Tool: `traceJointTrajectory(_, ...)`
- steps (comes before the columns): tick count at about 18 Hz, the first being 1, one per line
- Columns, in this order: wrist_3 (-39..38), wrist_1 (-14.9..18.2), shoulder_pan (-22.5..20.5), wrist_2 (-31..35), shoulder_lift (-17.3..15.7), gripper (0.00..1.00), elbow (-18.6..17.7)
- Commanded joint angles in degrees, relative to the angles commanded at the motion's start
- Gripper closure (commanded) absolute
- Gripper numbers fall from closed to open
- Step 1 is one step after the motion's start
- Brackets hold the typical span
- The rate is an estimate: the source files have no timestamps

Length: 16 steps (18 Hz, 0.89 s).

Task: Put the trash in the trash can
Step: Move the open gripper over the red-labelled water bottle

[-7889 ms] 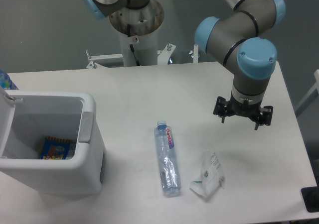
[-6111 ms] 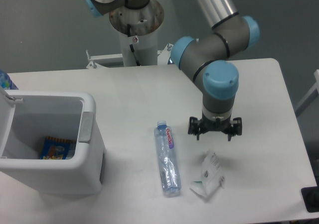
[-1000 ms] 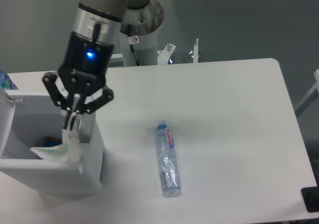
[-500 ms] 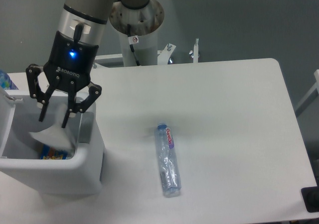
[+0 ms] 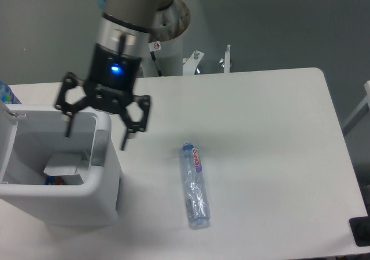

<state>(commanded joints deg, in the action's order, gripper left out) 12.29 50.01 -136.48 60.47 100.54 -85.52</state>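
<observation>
Wrapper (image 5: 62, 164) lies inside the trash can (image 5: 107, 182), pale and crumpled on the grey floor, partly covering a blue snack packet (image 5: 53, 180) at the near wall. Bottle (image 5: 193, 184) lies on its side on the white table (image 5: 272, 144), cap end away from the camera, well apart from the can. My gripper (image 5: 96, 137) hangs above the can's right rim, fingers spread wide, one over the opening and one over the table, holding nothing. Blue light glows on my wrist.
</observation>
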Motion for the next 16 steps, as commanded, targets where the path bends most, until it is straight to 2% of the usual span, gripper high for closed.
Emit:
traceJointTrajectory(2,1.0,0.1,-1.6,0.0,3.9,0.00,2.8)
traceJointTrajectory(5,0.2,0.4,-1.8,0.2,10.6,0.00,7.8)
traceJointTrajectory(7,0.4,0.4,-3.8,0.6,13.4,0.00,7.6)
traceJointTrajectory(11,0.8,1.3,-8.1,0.7,16.1,0.00,7.0)
traceJointTrajectory(14,1.2,3.1,-8.5,1.9,18.3,0.00,6.2)
traceJointTrajectory(16,1.2,4.7,-7.9,5.9,21.1,0.00,8.3)
